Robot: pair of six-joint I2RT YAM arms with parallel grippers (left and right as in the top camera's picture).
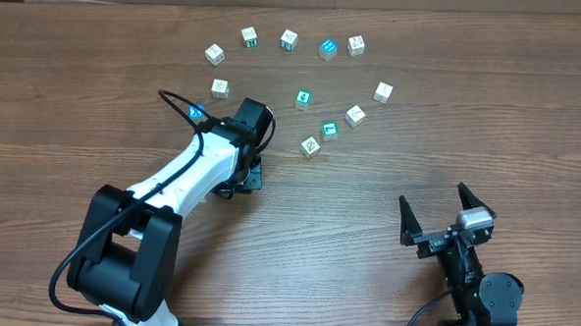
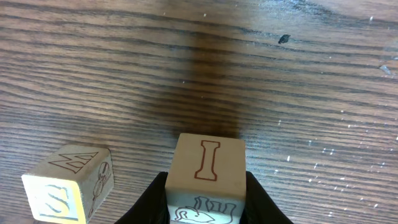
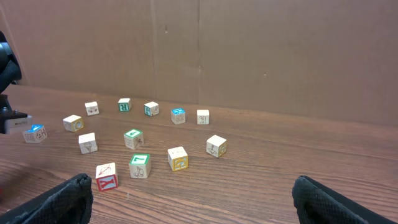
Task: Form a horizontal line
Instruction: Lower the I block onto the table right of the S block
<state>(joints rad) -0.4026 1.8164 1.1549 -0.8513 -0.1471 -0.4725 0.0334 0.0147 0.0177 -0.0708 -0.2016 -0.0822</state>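
My left gripper [image 2: 207, 194] is shut on a pale cube [image 2: 209, 160] with a red "I" on top and an elephant drawing on its near face. The cube sits low over the wood. In the overhead view the left gripper [image 1: 246, 174] hides this cube. Close on its left stands another pale cube [image 2: 68, 183] marked "M" and "S". A green "L" cube [image 1: 328, 130] lies in a slanting row with three pale cubes [image 1: 311, 146] [image 1: 355, 115] [image 1: 383, 91]. My right gripper [image 1: 438, 213] [image 3: 193, 202] stands open and holds nothing, near the front right.
Several more cubes arc along the back, pale cubes with a blue cube [image 1: 327, 49] among them. A teal-green cube [image 1: 303, 99] sits mid-table. A second blue cube [image 1: 196, 111] lies by the left arm. A cardboard wall [image 3: 249, 50] stands behind.
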